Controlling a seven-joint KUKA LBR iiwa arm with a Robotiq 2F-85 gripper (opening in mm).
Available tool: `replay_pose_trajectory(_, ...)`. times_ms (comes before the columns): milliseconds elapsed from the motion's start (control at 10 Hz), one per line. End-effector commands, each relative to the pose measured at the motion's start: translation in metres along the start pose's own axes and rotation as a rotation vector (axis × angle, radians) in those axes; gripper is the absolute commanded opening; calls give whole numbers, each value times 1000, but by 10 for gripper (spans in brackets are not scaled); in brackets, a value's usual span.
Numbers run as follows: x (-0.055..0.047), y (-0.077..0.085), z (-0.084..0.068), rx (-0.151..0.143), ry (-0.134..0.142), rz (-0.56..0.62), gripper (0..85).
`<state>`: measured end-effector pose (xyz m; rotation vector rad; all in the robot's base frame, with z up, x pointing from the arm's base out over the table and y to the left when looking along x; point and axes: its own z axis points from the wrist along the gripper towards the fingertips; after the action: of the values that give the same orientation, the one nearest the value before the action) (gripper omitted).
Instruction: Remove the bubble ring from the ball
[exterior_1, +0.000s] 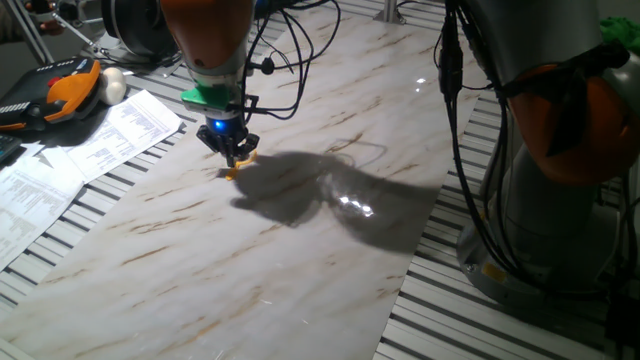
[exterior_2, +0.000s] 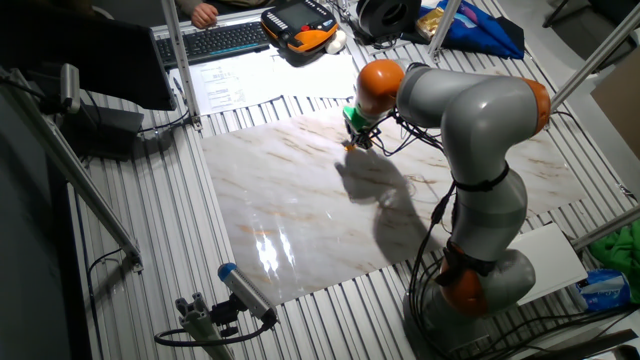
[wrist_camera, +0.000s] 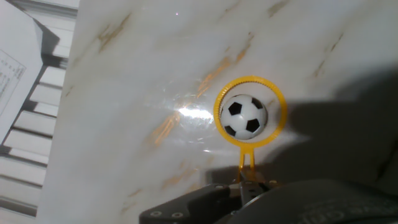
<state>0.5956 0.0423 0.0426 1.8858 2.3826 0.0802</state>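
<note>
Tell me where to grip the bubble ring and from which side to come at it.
Grip the bubble ring by its short straight handle, coming from the handle's side, away from the ball. The loop lies flat on the marble board around the ball, so only the handle sticks clear. In the hand view it already points toward the gripper.

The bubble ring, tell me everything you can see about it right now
The bubble ring is a thin yellow-orange loop, plastic by its look, with a finely ribbed rim and a short straight two-strand handle. It lies flat on the marble-patterned board, encircling the ball, a small black-and-white football that nearly fills it. The handle runs toward the gripper, whose fingers close around its end. In the fixed views only a yellow speck shows beneath the gripper.
</note>
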Motion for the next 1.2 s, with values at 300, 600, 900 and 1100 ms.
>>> replay_pose_trajectory(300, 2, 4, 8, 30, -14, 16, 340)
replay_pose_trajectory(600, 2, 4, 13, 42, -12, 16, 340)
replay_pose_trajectory(900, 2, 4, 17, 49, -13, 9, 340)
replay_pose_trajectory(1100, 2, 4, 19, 52, -12, 2, 340)
